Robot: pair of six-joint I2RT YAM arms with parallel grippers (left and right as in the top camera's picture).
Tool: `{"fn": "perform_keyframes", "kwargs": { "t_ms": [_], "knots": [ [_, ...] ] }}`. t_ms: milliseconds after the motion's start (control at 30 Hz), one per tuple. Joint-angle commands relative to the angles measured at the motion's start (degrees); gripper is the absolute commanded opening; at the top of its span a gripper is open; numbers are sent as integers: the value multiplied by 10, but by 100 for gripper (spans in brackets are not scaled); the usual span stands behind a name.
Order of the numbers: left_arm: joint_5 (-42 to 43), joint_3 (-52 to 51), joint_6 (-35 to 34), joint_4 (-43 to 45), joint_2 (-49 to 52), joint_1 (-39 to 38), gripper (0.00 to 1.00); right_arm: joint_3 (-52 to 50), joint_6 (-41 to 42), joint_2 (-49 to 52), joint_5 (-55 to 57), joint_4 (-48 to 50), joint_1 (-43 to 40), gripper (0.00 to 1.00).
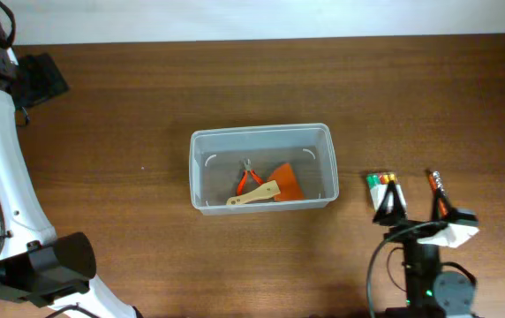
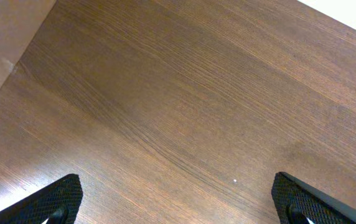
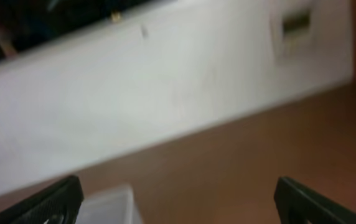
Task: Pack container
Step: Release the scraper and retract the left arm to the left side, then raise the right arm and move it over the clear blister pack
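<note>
The container, a clear plastic tub, stands mid-table. Orange-handled pliers and an orange scraper with a wooden handle lie in it. My right gripper is to the right of the tub, near the front edge, open and empty. A blurred corner of the tub shows in the right wrist view. My left gripper is at the far left back, well away from the tub, open and empty over bare wood.
Small tools lie beside my right gripper: a bundle with green and orange tips and an orange tool. The left arm's white body runs down the left edge. A white wall lies beyond the table.
</note>
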Motion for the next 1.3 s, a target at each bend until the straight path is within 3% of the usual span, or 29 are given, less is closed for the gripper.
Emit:
{"fn": "perform_keyframes", "kwargs": {
  "t_ms": [0, 167, 433, 600, 833, 1267],
  "knots": [
    [2, -4, -8, 0, -3, 1, 99, 112, -74, 44, 51, 5, -2, 99],
    [2, -4, -8, 0, -3, 1, 99, 344, -123, 205, 60, -66, -2, 99],
    [2, -4, -8, 0, -3, 1, 99, 880, -123, 600, 61, -515, -2, 99],
    [2, -4, -8, 0, -3, 1, 99, 1123, -125, 814, 64, -726, -2, 99],
    [2, -4, -8, 0, -3, 1, 99, 1160, -138, 975, 79, -819, -2, 99],
    [2, -4, -8, 0, -3, 1, 99, 1146, -136, 1008, 50, -906, -90, 99]
  ]
}}
